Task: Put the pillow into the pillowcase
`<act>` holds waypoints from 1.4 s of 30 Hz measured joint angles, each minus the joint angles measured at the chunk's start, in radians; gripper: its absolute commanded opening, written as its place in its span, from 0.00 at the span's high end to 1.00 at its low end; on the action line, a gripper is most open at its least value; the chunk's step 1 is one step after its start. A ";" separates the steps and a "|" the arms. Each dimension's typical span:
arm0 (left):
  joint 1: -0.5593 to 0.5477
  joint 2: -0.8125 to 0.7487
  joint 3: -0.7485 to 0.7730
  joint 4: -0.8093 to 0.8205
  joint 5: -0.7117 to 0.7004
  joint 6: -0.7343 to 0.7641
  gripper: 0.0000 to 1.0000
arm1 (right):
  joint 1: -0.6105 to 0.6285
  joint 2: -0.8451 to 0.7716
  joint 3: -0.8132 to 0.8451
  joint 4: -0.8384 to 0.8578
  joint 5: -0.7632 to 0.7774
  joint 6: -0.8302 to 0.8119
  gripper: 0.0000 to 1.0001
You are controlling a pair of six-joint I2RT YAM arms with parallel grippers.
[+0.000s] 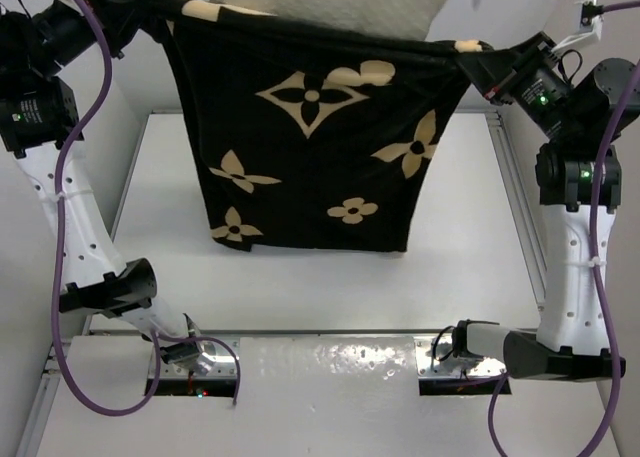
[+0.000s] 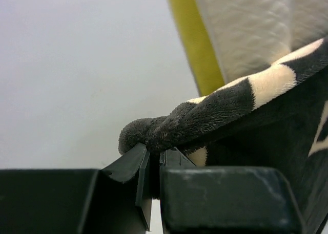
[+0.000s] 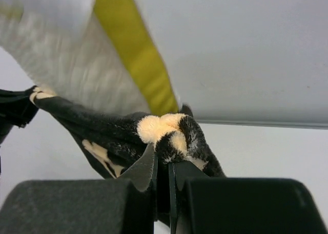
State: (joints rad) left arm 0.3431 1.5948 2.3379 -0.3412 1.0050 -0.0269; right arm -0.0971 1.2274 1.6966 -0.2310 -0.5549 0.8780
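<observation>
The pillowcase (image 1: 310, 137) hangs stretched between the two arms over the white table (image 1: 300, 297), its upper hem pulled taut from corner to corner and its beige flowers facing the overhead camera. The left gripper (image 2: 156, 154) is clamped on the hem's left corner, a twisted roll of plush bunched just above its tips. The right gripper (image 3: 163, 162) is pinched tight on the right corner, where black and beige fabric folds into a knot between the fingers. The pillow (image 1: 330, 2) shows above the hem at the far edge of the overhead view, white and quilted; its yellow band (image 2: 197, 49) rises close beside the left corner, and in the right wrist view it runs down to the gripped knot. The hanging cloth hides the rest of the pillow, so I cannot tell how much sits inside the case. Purple cables (image 1: 70, 177) loop along both arms, well clear of the fabric.
</observation>
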 measured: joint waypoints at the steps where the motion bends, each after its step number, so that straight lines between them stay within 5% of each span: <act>1: 0.002 0.000 0.007 0.001 0.005 0.000 1.00 | -0.002 0.001 0.008 -0.008 -0.003 -0.005 1.00; 6: 0.012 -0.026 -0.037 0.025 0.019 0.002 1.00 | -0.010 0.008 0.042 0.004 -0.019 -0.011 1.00; 11: -0.010 -0.062 -0.195 -0.031 0.018 0.014 1.00 | -0.013 -0.051 -0.151 0.061 -0.027 0.016 1.00; 15: -0.017 0.106 0.023 -0.113 0.010 0.023 1.00 | -0.005 0.154 0.115 -0.056 -0.061 0.016 1.00; 18: -0.018 0.087 -0.024 -0.050 -0.014 0.023 1.00 | -0.005 0.238 0.273 -0.041 -0.055 0.016 1.00; 22: -0.055 -0.051 -0.249 -0.053 -0.066 0.092 1.00 | -0.006 0.054 0.008 0.074 -0.024 0.020 1.00; 25: -0.103 -0.050 -0.270 -0.178 -0.123 0.164 1.00 | -0.012 -0.047 -0.190 0.040 -0.013 0.027 1.00; 28: -0.104 0.130 0.008 -0.321 -0.101 0.139 1.00 | -0.011 0.092 -0.030 -0.113 -0.059 0.014 1.00; 30: -0.079 0.226 0.158 -0.262 -0.092 0.085 1.00 | -0.011 0.239 0.216 -0.216 -0.050 -0.002 1.00; 33: -0.042 0.151 0.032 -0.119 -0.064 0.016 1.00 | -0.011 0.296 0.386 -0.174 -0.040 -0.013 1.00; 37: -0.056 -0.086 -0.248 -0.068 -0.057 0.051 1.00 | -0.042 -0.002 0.004 -0.019 0.003 0.015 1.00; 39: -0.070 -0.114 -0.247 -0.104 -0.065 0.088 1.00 | -0.064 -0.086 -0.116 0.011 0.003 0.045 1.00; 42: -0.074 -0.031 -0.062 -0.211 -0.025 0.101 1.00 | -0.078 -0.020 -0.062 -0.011 -0.086 0.103 1.00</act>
State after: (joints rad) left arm 0.2691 1.5642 2.2761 -0.5526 0.9802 0.0742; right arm -0.1753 1.2072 1.6344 -0.2424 -0.6407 0.9806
